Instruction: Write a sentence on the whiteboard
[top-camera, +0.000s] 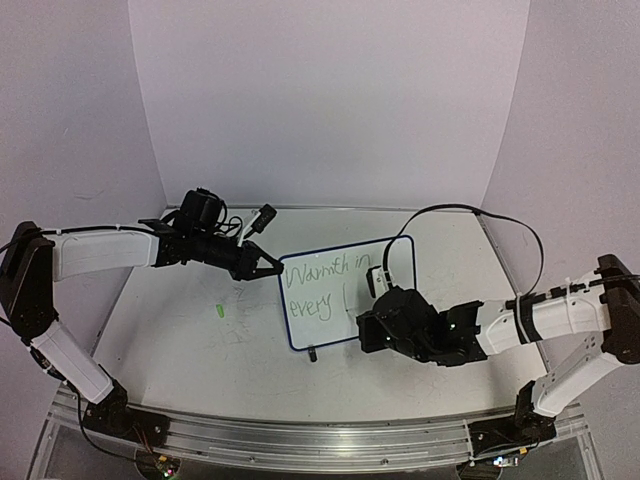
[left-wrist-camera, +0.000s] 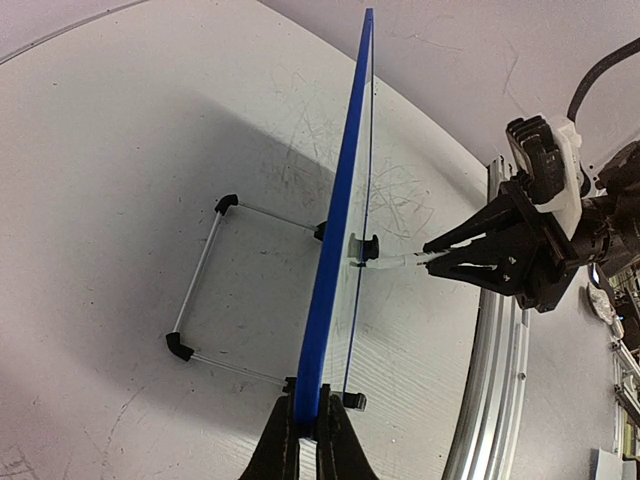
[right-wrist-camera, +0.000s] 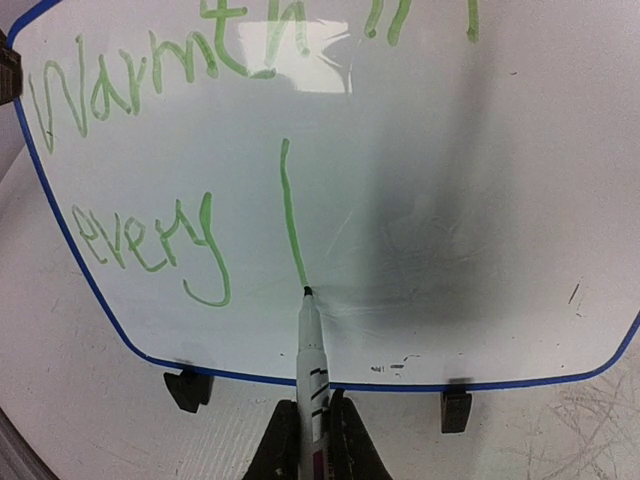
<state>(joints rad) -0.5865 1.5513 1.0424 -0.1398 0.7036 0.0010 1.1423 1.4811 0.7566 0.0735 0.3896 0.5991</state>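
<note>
The whiteboard (top-camera: 318, 330) stands upright on the table, its blue rim (left-wrist-camera: 338, 240) edge-on in the left wrist view. My left gripper (left-wrist-camera: 308, 428) is shut on that rim at the board's left edge (top-camera: 272, 266). The sentence (top-camera: 325, 285) reads "Warmth in" over "every" (right-wrist-camera: 150, 240) in green, followed by a single vertical stroke (right-wrist-camera: 290, 215). My right gripper (right-wrist-camera: 312, 435) is shut on a white marker (right-wrist-camera: 311, 350). The marker's tip touches the board (right-wrist-camera: 450, 150) at the bottom end of that stroke. From above, the right gripper (top-camera: 368, 318) sits in front of the board's lower right.
A small green cap (top-camera: 220, 310) lies on the table left of the board. Behind the board a wire stand (left-wrist-camera: 200, 300) with black corners rests on the table. Two black feet (right-wrist-camera: 188, 388) hold up the board's lower edge. An aluminium rail (top-camera: 330, 440) runs along the near edge.
</note>
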